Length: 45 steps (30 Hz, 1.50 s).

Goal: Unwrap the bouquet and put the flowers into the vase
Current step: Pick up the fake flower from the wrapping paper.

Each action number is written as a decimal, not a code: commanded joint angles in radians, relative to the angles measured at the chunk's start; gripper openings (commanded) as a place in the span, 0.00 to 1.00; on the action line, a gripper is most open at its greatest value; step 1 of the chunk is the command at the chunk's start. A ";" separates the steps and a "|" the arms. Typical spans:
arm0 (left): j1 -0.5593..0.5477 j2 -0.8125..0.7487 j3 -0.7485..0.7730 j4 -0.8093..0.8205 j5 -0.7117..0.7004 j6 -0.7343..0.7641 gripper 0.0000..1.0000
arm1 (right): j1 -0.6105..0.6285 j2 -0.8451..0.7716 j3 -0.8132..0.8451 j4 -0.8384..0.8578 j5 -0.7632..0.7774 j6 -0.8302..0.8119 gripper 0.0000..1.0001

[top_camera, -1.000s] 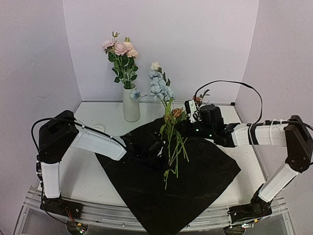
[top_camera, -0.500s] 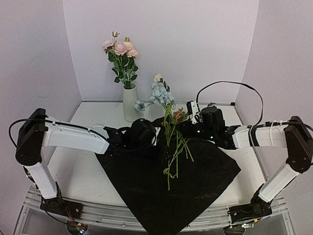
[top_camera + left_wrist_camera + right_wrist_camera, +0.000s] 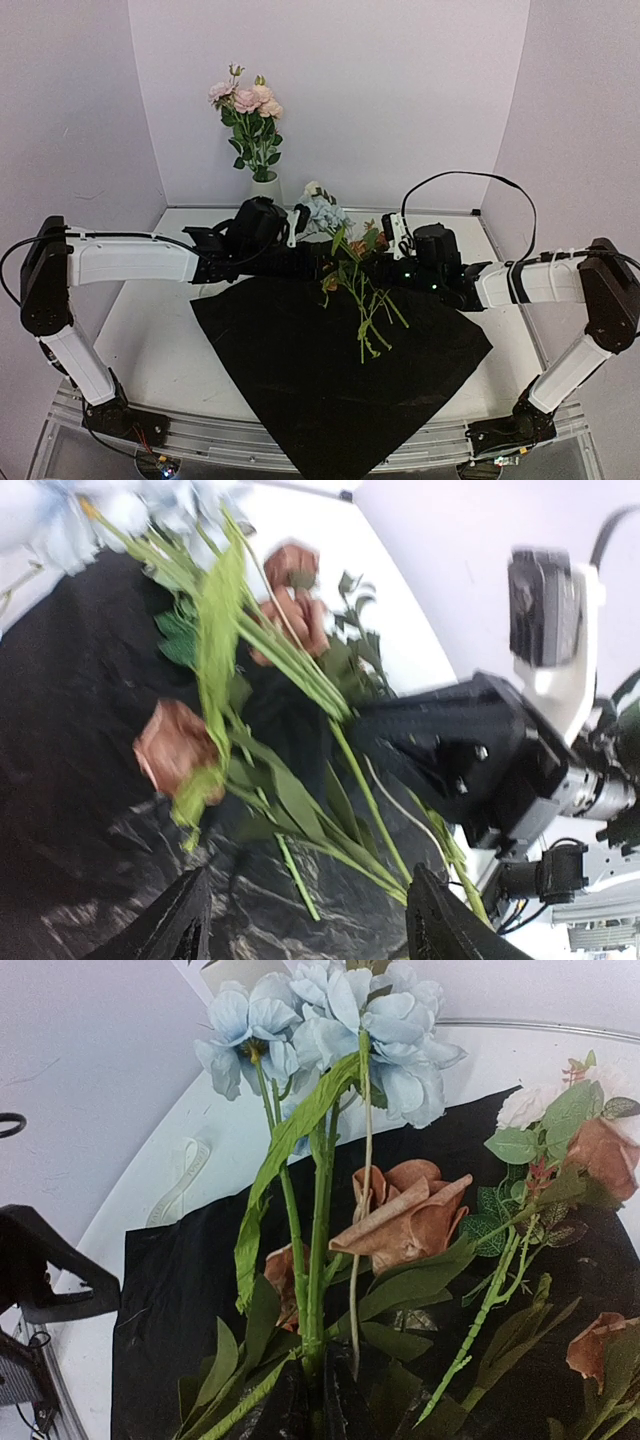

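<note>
right wrist: right claw (image 3: 318,1388) tight around stems of the flowers (image 3: 335,1020); left claw (image 3: 312,925) (seemingly empty) spread wide

vase (image 3: 266,184) mostly hidden behind left arm (image 3: 130,258) (only its neck shows), blue flowers (image 3: 180,500) visible beside left claw

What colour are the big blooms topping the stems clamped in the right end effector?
Pale blue. Those flowers show clearest in the right wrist view.
</note>
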 commanded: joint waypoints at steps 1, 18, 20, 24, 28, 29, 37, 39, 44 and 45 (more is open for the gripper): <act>0.045 -0.045 0.020 0.104 0.038 -0.018 0.69 | -0.004 -0.020 -0.003 0.068 -0.021 0.005 0.09; 0.136 0.094 0.101 0.243 0.005 -0.114 0.34 | -0.004 -0.041 -0.033 0.101 -0.051 0.013 0.09; 0.139 0.115 0.112 0.243 0.005 -0.128 0.34 | -0.004 -0.044 -0.035 0.102 -0.051 0.012 0.09; 0.146 0.153 0.132 0.243 0.013 -0.148 0.36 | -0.004 -0.045 -0.038 0.105 -0.051 0.010 0.09; 0.148 0.181 0.147 0.243 0.016 -0.161 0.37 | -0.004 -0.045 -0.038 0.107 -0.052 0.008 0.09; 0.150 0.188 0.150 0.243 0.016 -0.166 0.38 | -0.004 -0.045 -0.038 0.107 -0.053 0.008 0.09; 0.156 0.254 0.202 0.249 0.038 -0.188 0.41 | -0.005 -0.037 -0.038 0.112 -0.070 0.004 0.09; 0.157 0.271 0.215 0.251 0.040 -0.188 0.41 | -0.004 -0.034 -0.040 0.113 -0.076 0.002 0.09; 0.163 0.303 0.235 0.262 0.051 -0.185 0.30 | -0.004 -0.027 -0.050 0.119 -0.094 0.006 0.11; 0.165 0.309 0.235 0.264 0.054 -0.184 0.26 | -0.004 -0.025 -0.053 0.122 -0.097 0.007 0.11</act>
